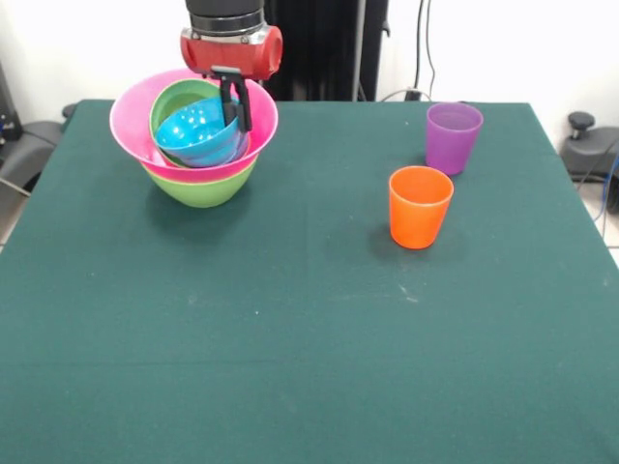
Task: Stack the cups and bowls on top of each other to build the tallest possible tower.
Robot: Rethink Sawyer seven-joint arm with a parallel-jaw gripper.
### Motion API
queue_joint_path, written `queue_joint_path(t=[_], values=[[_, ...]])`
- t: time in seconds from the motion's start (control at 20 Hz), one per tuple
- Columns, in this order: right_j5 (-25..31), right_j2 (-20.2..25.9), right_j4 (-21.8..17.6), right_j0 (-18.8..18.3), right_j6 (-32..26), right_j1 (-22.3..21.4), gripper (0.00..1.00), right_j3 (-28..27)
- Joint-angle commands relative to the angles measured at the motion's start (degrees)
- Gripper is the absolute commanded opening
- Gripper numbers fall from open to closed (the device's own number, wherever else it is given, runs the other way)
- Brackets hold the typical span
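The tower stands at the far left of the table: a large lime green bowl [200, 188] at the base, a huge pink bowl [128, 124] in it, and a smaller lime green bowl [177, 98] inside that. A blue bowl [198, 135] lies tilted in the pile, its opening turned towards the camera. My gripper [237, 118] reaches down into the pile and is shut on the blue bowl's right rim. The orange cup [420, 207] and the purple cup [453, 137] stand upright and apart at the right. Other bowls are hidden or out of view.
The green table [290, 338] spans the view. The robot's black pedestal [324, 48] stands behind the far edge, with cables and dark equipment [585, 145] off the right side.
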Motion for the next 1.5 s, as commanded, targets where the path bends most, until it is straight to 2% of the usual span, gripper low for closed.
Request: queue_joint_path(t=[0.05, 0.25, 0.75, 0.95, 1.25, 1.5], values=[[0.0, 2.4, -4.0, 1.9, -2.7, 0.0, 0.0, -1.5], [3.7, 3.4, -1.9, 1.1, -4.0, -5.1, 0.0, 0.2], [8.8, 4.9, 1.0, 0.5, -5.5, -11.1, 0.0, 1.6], [8.5, 4.7, 0.6, 0.5, -4.9, -11.6, 0.0, 2.2], [5.6, 2.8, -0.2, 2.2, -1.0, -12.6, 0.0, 5.0], [4.6, 2.3, -0.1, 1.7, -0.3, -13.5, 0.0, 7.6]])
